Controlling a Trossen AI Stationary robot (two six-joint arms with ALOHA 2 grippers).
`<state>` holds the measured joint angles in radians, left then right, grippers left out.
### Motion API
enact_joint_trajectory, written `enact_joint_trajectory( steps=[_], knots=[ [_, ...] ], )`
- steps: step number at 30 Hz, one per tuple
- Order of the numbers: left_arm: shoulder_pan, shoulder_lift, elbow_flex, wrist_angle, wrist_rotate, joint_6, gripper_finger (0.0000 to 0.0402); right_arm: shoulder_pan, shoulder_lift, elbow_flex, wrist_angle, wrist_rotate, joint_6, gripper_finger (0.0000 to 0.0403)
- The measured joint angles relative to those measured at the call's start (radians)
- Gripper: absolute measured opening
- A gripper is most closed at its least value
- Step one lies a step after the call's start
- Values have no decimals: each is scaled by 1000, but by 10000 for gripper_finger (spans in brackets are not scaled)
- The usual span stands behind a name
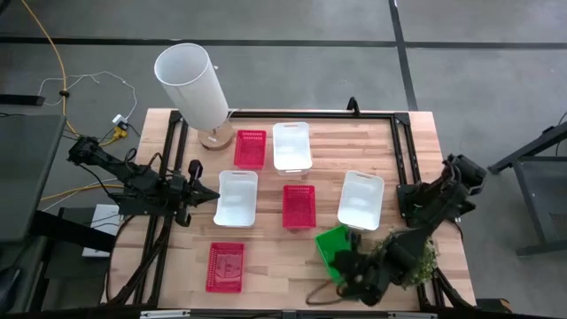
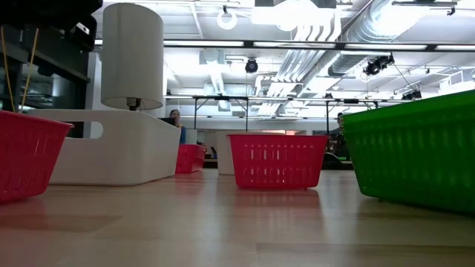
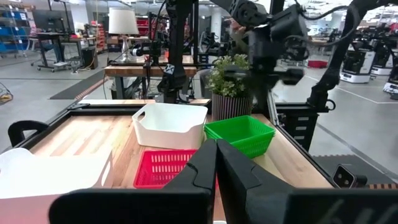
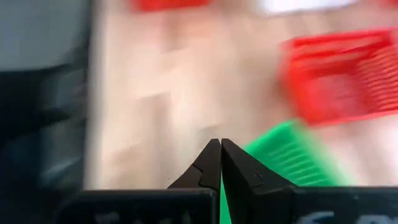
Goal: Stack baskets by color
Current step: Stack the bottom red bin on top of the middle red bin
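Seven baskets show on the wooden table. Red baskets lie at the back (image 1: 250, 148), in the middle (image 1: 299, 206) and at the front left (image 1: 225, 266). White baskets sit at the back (image 1: 291, 145), left of centre (image 1: 236, 197) and right of centre (image 1: 361, 199). One green basket (image 1: 333, 247) is at the front right. My left gripper (image 1: 208, 195) is shut and empty, just left of the left white basket (image 3: 50, 174). My right gripper (image 1: 350, 270) hovers shut and empty at the green basket's (image 4: 286, 155) front edge.
A tall white cylinder lamp (image 1: 190, 84) stands at the back left corner. A potted green plant (image 1: 416, 257) sits at the front right under the right arm. A black frame (image 1: 399, 115) borders the table. Bare wood lies between the front red and green baskets.
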<state>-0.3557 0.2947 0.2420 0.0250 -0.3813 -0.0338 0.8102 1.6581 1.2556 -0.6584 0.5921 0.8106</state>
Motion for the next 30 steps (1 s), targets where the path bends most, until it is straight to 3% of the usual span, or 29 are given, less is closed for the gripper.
enact_joint_trajectory(
  steps=[3, 10, 17, 23, 27, 30],
  knots=[
    [0, 0, 0, 1, 0, 0, 0, -65, 0, 0, -73, 113, -1, 0],
    [0, 0, 0, 1, -1, 0, 0, -265, -10, -5, -272, 65, -93, 0],
    [0, 0, 0, 1, -27, 0, 0, -378, -223, -243, -117, 41, -184, 0],
    [0, 0, 0, 2, -27, 11, 0, -414, -512, -568, 298, 38, -259, 0],
    [0, 0, 0, 5, -31, 11, 0, -444, -617, -795, 853, 41, -513, 0],
    [0, 0, 0, 9, -32, 11, 0, -500, -617, -933, 1289, -40, -697, 0]
  ],
)
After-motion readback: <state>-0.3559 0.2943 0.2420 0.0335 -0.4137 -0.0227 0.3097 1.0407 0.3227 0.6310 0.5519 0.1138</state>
